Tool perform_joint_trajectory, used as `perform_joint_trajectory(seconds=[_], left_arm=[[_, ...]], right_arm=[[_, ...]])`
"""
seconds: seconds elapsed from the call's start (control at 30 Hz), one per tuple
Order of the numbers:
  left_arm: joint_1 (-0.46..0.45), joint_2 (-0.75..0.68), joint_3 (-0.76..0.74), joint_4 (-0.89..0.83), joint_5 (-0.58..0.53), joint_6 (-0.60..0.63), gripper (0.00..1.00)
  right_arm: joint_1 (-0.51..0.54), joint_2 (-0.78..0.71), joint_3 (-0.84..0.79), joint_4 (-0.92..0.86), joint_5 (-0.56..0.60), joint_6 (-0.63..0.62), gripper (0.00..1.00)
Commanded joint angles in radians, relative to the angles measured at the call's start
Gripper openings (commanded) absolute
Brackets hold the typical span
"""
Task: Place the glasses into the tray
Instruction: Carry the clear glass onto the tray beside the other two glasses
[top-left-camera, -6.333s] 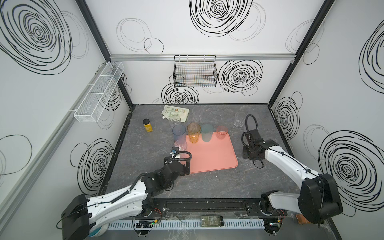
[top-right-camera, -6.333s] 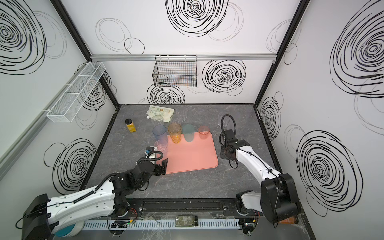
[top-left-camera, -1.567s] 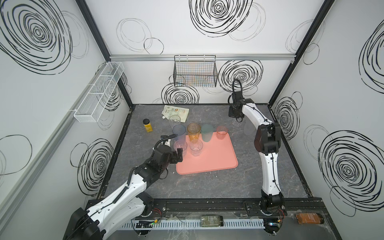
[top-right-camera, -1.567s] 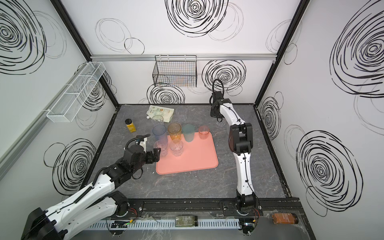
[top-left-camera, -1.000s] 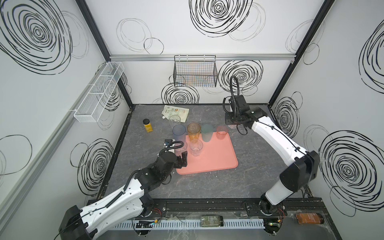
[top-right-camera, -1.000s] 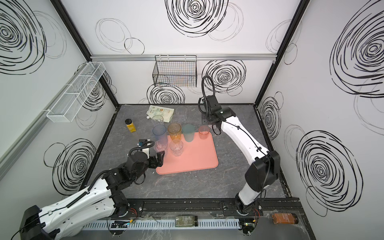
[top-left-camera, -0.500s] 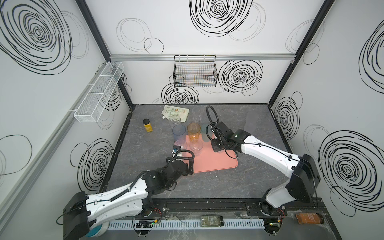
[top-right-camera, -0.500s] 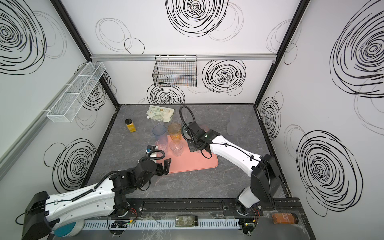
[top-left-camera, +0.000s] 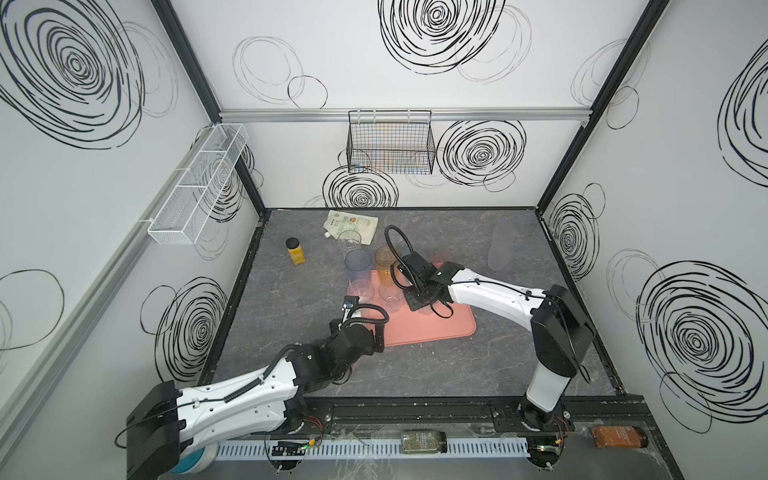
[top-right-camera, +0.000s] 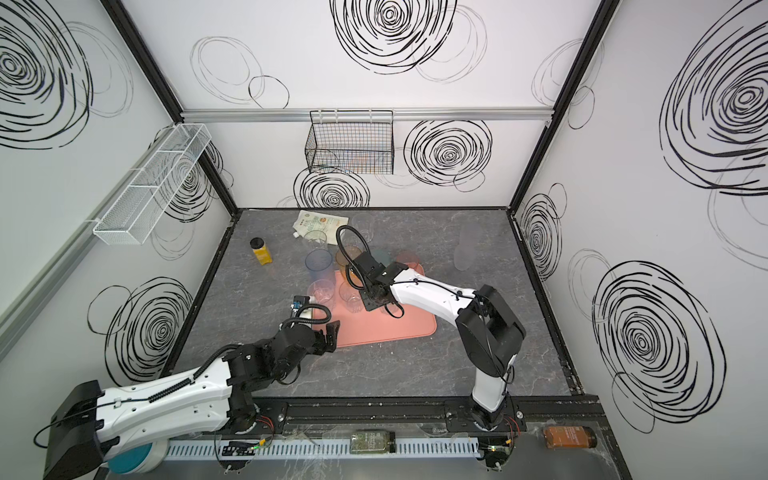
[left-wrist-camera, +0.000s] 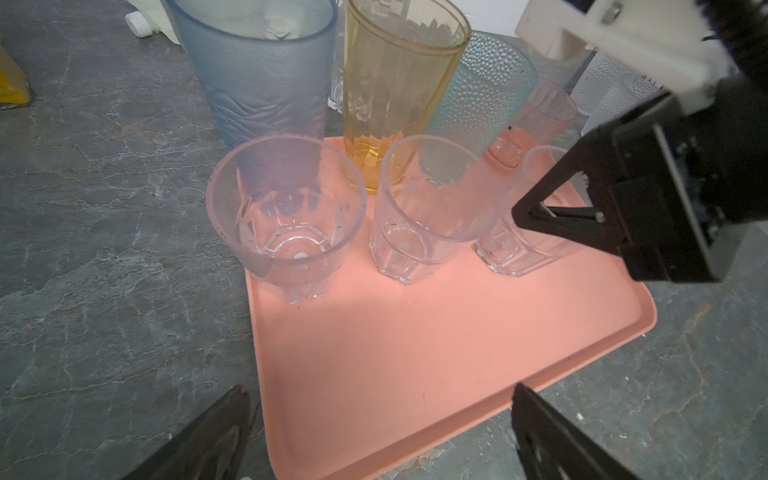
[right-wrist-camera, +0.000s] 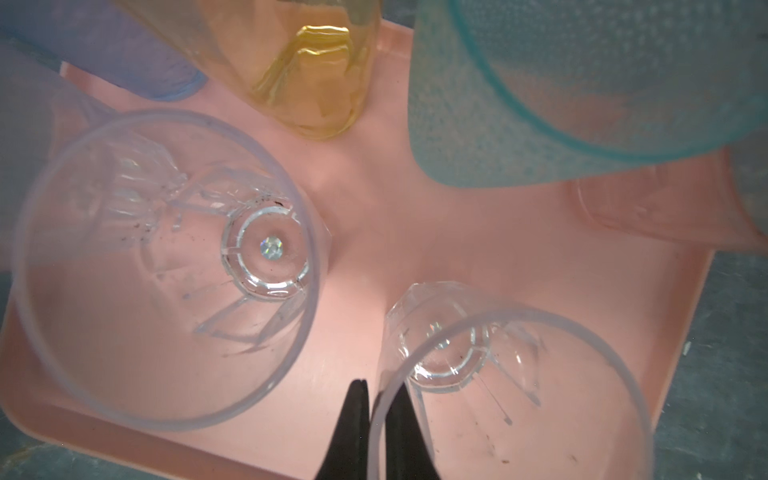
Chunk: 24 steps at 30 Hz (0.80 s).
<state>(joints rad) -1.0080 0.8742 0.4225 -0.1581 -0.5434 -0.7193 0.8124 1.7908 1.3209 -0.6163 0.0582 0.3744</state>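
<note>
Nearest, the left hand (left-wrist-camera: 378, 388) hangs w/ fingers spread wide and nothing in them, over the near edge of the salmon tray (left-wrist-camera: 415, 353), whose near half is bare. Next row back there are three short faceted glasses. The left clear glass (left-wrist-camera: 286, 216) sits right at the tray's left rim, and I can't tell if its base is fully inside. The middle clear glass (left-wrist-camera: 415, 216) stands upright on the tray. The third clear glass (right-wrist-camera: 498, 395) is pinched at its rim by the right hand (right-wrist-camera: 380, 411), one finger inside and one outside, w/ its base at or just above the tray. I judge this drop nearly done, release pending. Behind them the amber glass (left-wrist-camera: 395, 83), teal glass (left-wrist-camera: 478, 95) and pink glass (left-wrist-camera: 540, 120) stand along the tray's far edge. The blue tumbler (left-wrist-camera: 257, 75) stands in the far-left corner, on the tray. Left to do, approx.: a plain clear glass (top-left-camera: 349, 243) touching the white pouch (top-left-camera: 357, 220), and a tall frosted glass (top-left-camera: 500, 249) far right, well apart from the tray.
</note>
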Motion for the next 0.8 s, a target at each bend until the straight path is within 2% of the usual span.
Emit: perform_joint_trajectory(seconds=[0.0,0.43,0.77], left_arm=[[-0.006,0.0,0.006,0.029,-0.026,-0.014,1.0],[-0.006,0.015,0.018,0.028,-0.027,-0.006,1.0],[-0.007,0.011,0.007,0.029,-0.026,-0.013,1.0]], right_arm=[[0.002,0.018,0.036,0.013,0.026,-0.023,0.02],[-0.019,0.059,0.077,0.025,0.016,-0.044,0.06],[-0.018,-0.017,0.071,0.006,0.025,-0.036,0.26]])
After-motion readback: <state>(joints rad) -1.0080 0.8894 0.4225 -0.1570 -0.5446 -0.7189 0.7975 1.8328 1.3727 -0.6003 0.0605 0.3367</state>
